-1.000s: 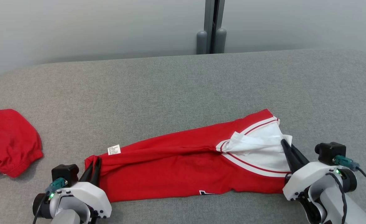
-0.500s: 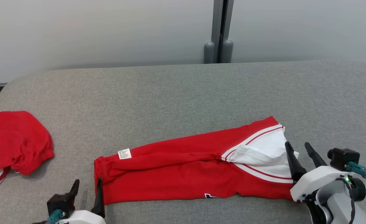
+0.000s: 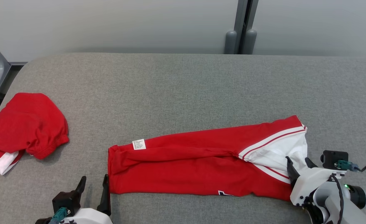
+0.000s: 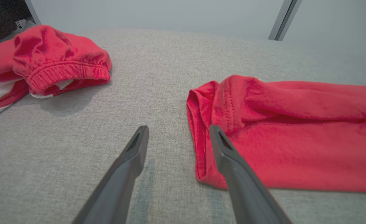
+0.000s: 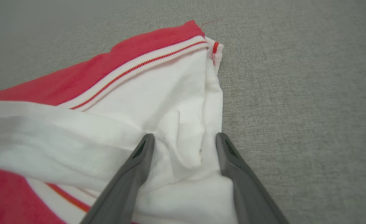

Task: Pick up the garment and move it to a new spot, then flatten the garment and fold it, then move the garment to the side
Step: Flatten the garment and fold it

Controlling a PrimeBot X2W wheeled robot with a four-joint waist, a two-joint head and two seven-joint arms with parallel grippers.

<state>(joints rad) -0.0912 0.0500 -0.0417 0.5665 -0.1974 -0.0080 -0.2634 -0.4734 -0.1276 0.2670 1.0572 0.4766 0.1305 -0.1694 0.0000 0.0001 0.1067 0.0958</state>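
Head view: the garment (image 3: 198,168), a long red strip with a white striped end, lies flat along the front edge of the grey worktop (image 3: 183,93), a small label (image 3: 139,144) near its left end. A red bundle (image 3: 27,124) sits at the left edge. The left gripper (image 3: 94,177) stands with fingers apart just beside the garment's left end, and the right gripper (image 3: 297,159), fingers apart, is at the white end. Left wrist view: the left gripper (image 4: 179,128) holds nothing, and its one finger crosses the red hem. Right wrist view: the right gripper (image 5: 185,135) straddles a white fold without clamping it.
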